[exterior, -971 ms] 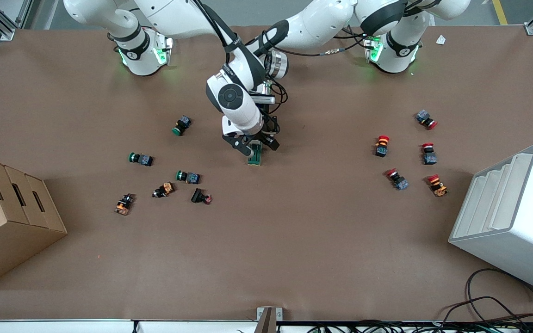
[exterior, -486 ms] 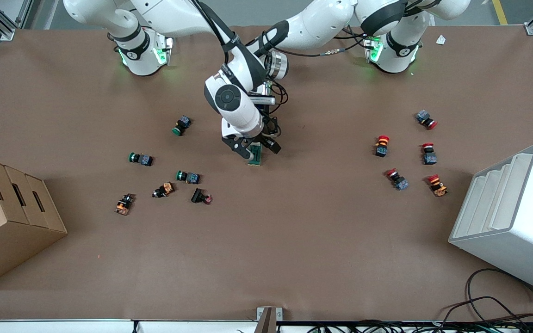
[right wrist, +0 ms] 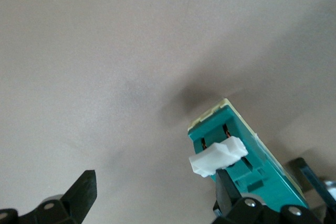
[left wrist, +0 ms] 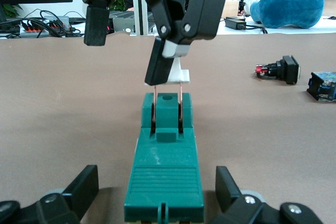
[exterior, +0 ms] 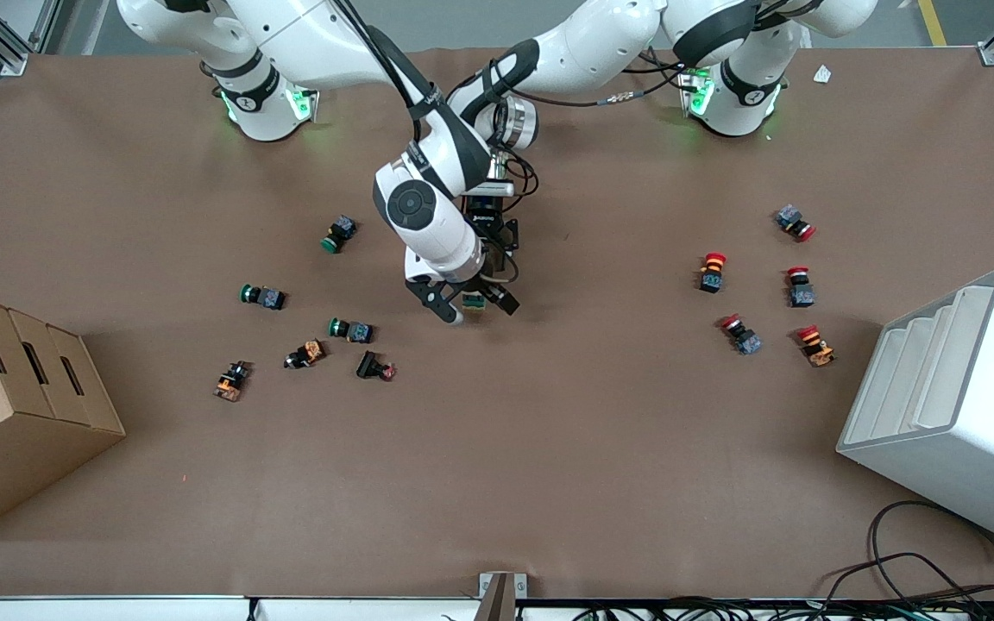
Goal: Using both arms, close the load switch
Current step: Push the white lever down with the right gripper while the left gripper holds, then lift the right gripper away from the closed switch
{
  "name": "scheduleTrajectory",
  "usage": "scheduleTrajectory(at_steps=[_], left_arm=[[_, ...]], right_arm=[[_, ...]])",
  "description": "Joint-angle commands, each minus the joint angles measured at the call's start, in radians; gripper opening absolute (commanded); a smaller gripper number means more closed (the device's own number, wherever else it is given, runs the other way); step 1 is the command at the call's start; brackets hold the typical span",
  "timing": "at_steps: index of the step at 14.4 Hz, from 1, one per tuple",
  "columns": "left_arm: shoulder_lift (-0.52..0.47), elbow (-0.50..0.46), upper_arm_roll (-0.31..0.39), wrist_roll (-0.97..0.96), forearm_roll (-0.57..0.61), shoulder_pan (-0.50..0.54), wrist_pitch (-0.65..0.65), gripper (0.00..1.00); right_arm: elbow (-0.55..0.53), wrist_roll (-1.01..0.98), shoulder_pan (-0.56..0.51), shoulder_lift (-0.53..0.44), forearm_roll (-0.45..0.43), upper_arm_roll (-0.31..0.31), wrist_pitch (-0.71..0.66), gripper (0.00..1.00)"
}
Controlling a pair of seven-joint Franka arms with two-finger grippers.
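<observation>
Right claw (exterior: pixel 468 308) touching load switch (left wrist: pixel 165 171) lever.

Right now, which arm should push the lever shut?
Right. The right gripper already has a finger against the white lever; the left gripper straddles the load switch, open, better suited to bracing.

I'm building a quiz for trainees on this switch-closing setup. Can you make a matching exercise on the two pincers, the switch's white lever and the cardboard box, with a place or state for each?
Column one
1. left pincer
2. right pincer
3. white lever
4. cardboard box

Column two
A. on the table at the right arm's end
B. open, one finger on each side of the load switch
C. raised above the green body on two copper blades
D. open, over the switch, one finger at the lever

Pairs: 1-B; 2-D; 3-C; 4-A
</observation>
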Motion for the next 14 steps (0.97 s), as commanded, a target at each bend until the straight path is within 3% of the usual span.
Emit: scheduleTrajectory(at_steps=[1,5,10,14], left_arm=[[0.009,0.006,0.006,-0.015,0.009,-0.006,-0.010,0.99],[0.006,0.004,0.006,-0.015,0.010,-0.003,-0.010,0.99],[0.006,0.004,0.006,-0.015,0.006,0.000,-0.010,0.99],[-0.003,0.001,0.004,-0.016,0.003,0.003,-0.010,0.99]], right_arm=[[0.031,-0.035,-0.024,0.028,-0.013,0.007,0.008,1.00],[0.063,-0.072,-0.033,0.065,-0.013,0.002,0.015,1.00],[0.129,-0.167,-0.085,0.079,-0.016,-0.002,-0.103,1.00],[0.133,-0.184,-0.088,0.079,-0.018,-0.002,-0.115,1.00]])
